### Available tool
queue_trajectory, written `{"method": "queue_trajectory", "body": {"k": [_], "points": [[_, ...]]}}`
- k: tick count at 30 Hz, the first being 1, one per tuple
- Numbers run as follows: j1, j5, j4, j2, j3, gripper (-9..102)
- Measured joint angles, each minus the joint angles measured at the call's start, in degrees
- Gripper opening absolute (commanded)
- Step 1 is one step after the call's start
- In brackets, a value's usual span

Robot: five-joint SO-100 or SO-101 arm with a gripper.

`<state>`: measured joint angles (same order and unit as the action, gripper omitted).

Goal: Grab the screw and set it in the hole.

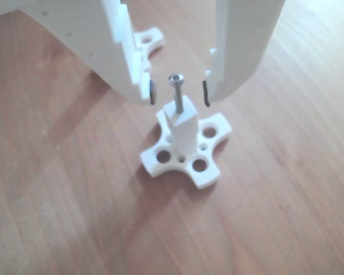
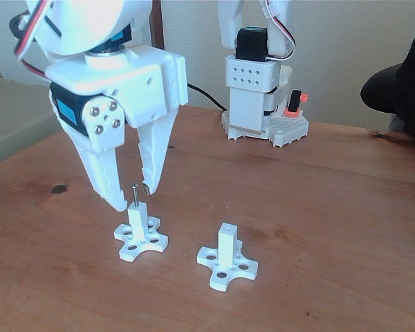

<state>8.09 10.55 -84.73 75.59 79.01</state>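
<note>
A: How did the jaws stand?

B: Spread apart and gripping nothing. In the other view the gripper [image 1: 179, 91] had one dark pad at 9 o'clock of the screw [image 1: 176, 91] and one at 3 o'clock, with a clear gap on each side of the screw head.

A: And the screw itself?

B: It stood upright in the hole [image 1: 178, 109] at the top of a white post [image 1: 182, 127], shank partly sunk, head well above the square end face. In the fixed view the screw [image 2: 134, 195] rose from that post [image 2: 137, 220] between the two fingertips of the gripper [image 2: 131, 196].

A: What lay around the post?

B: Its cross-shaped base [image 1: 186, 150] sat flat on the counter [image 1: 275, 200]. At 3 o'clock of it in the fixed view stood a second post [image 2: 227, 247] on its own base, near but not touching, its top hole bare. Another base lobe [image 1: 148, 40] peeked from behind the arm at 11 o'clock in the other view.

A: Room to move?

B: Open wood lay at 6 o'clock and 3 o'clock of both posts. The arm's base [image 2: 263, 117] stood well back at 1 o'clock, and a dark shape [image 2: 398, 86] crossed the right edge.
</note>
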Motion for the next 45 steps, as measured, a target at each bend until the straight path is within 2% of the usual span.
{"method": "queue_trajectory", "body": {"k": [45], "points": [[0.88,0.00,1.93,-1.41,-0.18,4]]}}
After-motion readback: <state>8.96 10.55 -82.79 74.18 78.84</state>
